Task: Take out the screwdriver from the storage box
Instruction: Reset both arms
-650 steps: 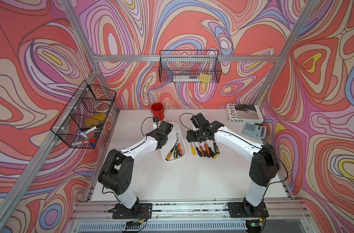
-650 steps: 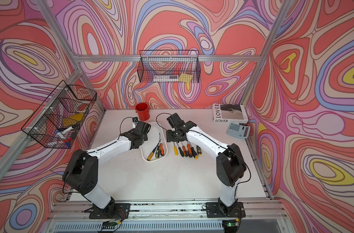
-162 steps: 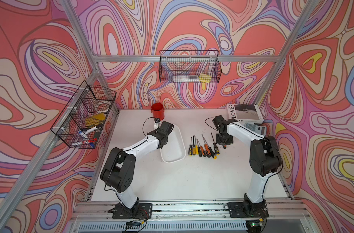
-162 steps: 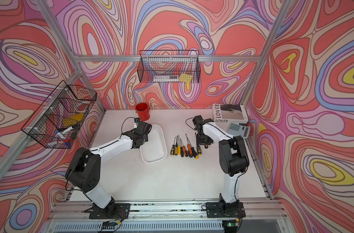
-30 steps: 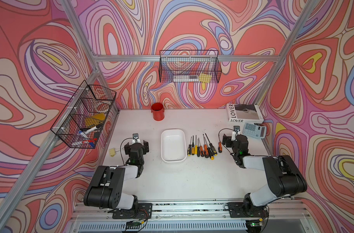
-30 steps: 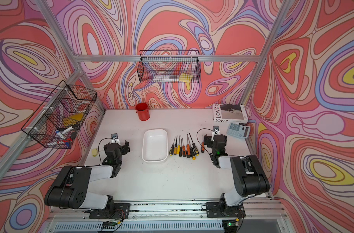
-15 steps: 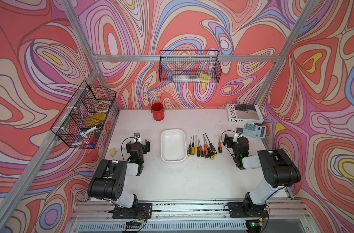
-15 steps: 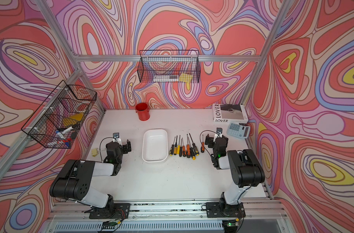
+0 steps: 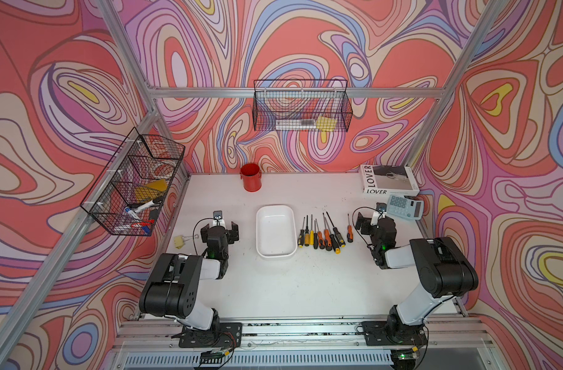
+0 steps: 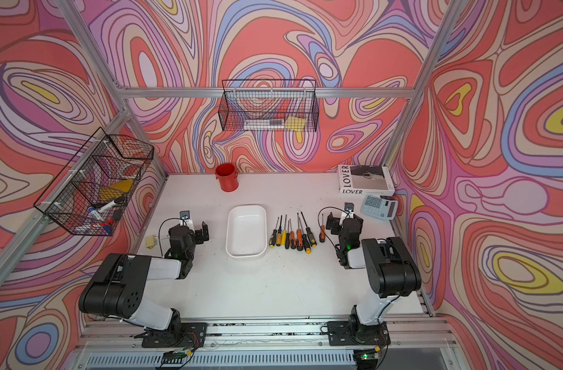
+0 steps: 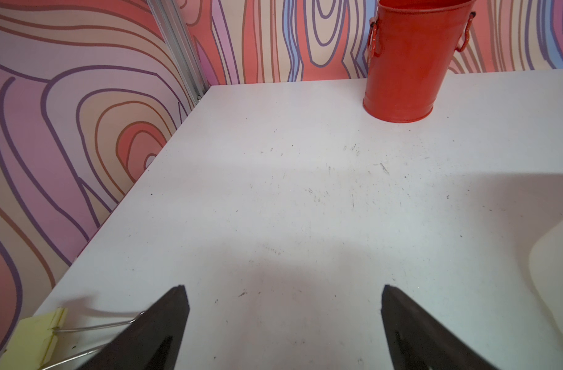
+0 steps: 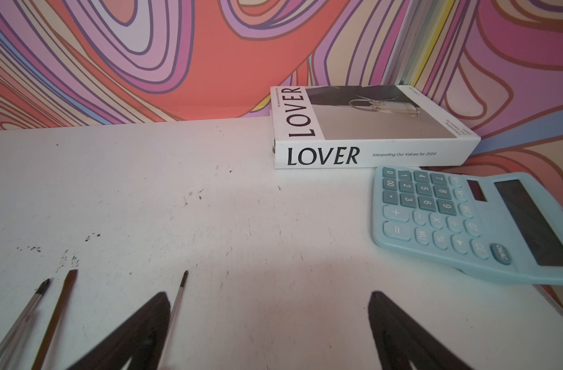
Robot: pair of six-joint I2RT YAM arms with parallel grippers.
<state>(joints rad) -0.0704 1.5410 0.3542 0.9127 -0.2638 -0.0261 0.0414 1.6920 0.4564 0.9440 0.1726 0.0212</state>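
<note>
The storage box (image 9: 275, 230) (image 10: 246, 230), a shallow white tub, lies mid-table with nothing in it. Several screwdrivers (image 9: 320, 235) (image 10: 291, 235) lie in a row on the table just right of it. One small orange screwdriver (image 9: 349, 229) lies apart, beside my right gripper (image 9: 374, 221); its shaft (image 12: 179, 294) shows by one finger. My right gripper (image 12: 269, 294) is open over bare table. My left gripper (image 9: 219, 228) (image 11: 283, 288) is open and empty, left of the box, whose rim (image 11: 555, 272) shows in the left wrist view.
A red cup (image 9: 250, 177) stands at the back. A book (image 9: 389, 179) and a blue calculator (image 9: 405, 207) sit at the back right. A yellow binder clip (image 9: 180, 241) lies by the left gripper. Wire baskets (image 9: 135, 182) (image 9: 301, 110) hang on the walls.
The box held screwdrivers in the earliest frames and has been empty since. Over the last second both arms shifted a little, then held still; both grippers stayed open.
</note>
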